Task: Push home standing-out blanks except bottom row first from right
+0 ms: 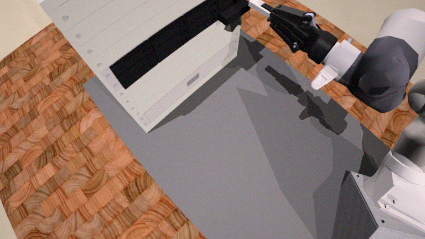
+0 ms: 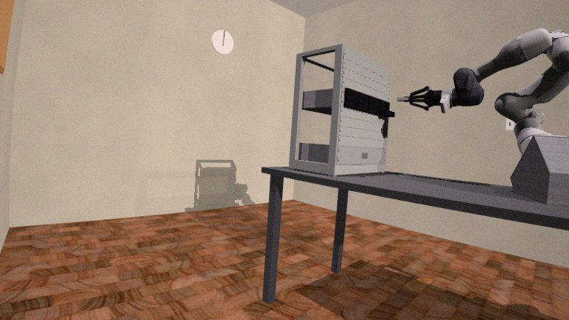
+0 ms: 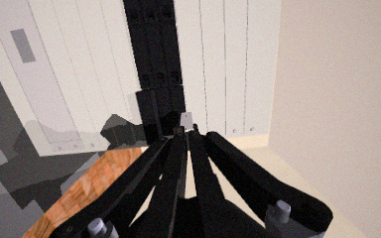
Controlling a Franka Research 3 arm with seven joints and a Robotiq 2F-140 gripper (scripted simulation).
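Note:
The grey rack (image 1: 93,26) (image 2: 338,69) (image 3: 213,50) stands upright with the black storage chassis (image 1: 175,32) (image 2: 362,101) (image 3: 154,45) across its front. The bottom-row blank first from the right (image 1: 233,14) (image 2: 391,114) (image 3: 147,119) stands well out. Dark shading hides whether the blanks above it stand out. Farther left the front looks flush, though small steps cannot be told. My gripper (image 1: 253,3) (image 2: 400,98) (image 3: 187,120) is shut and empty, its pale tips just in front of the chassis's right end, higher than the standing-out blank. No contact shows.
The rack stands on the grey table (image 1: 194,167) (image 2: 377,187). Light panels (image 1: 187,64) lie below the chassis, and more lie above it. The arm (image 1: 382,67) (image 2: 467,86) reaches in from the right. The rack's right edge is close beside the fingers.

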